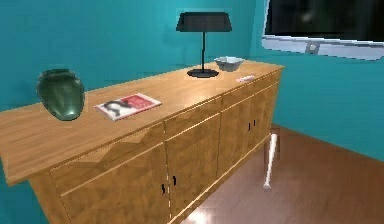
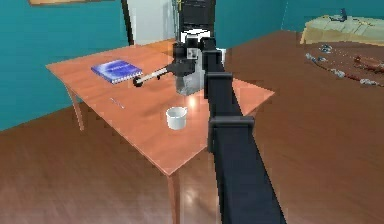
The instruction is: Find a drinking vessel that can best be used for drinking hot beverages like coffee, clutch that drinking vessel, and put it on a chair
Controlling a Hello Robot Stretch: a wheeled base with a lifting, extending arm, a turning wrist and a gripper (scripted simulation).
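Dark arm bar [image 2: 235,140] rises from the arm side view's bottom edge, over a wooden surface [image 2: 110,95]. Just left of the bar, a small white cup [image 2: 177,118] stands on that surface. Farther up, the gripper [image 2: 143,80] points its thin fingers [image 2: 156,74] toward a blue book [image 2: 117,69]. I cannot tell how the fingers are set or whether they hold anything. In the forward view, a wooden sideboard [image 1: 200,140] carries a green vase [image 1: 62,93], a magazine [image 1: 127,105], a black lamp [image 1: 204,40] and a bowl [image 1: 229,63].
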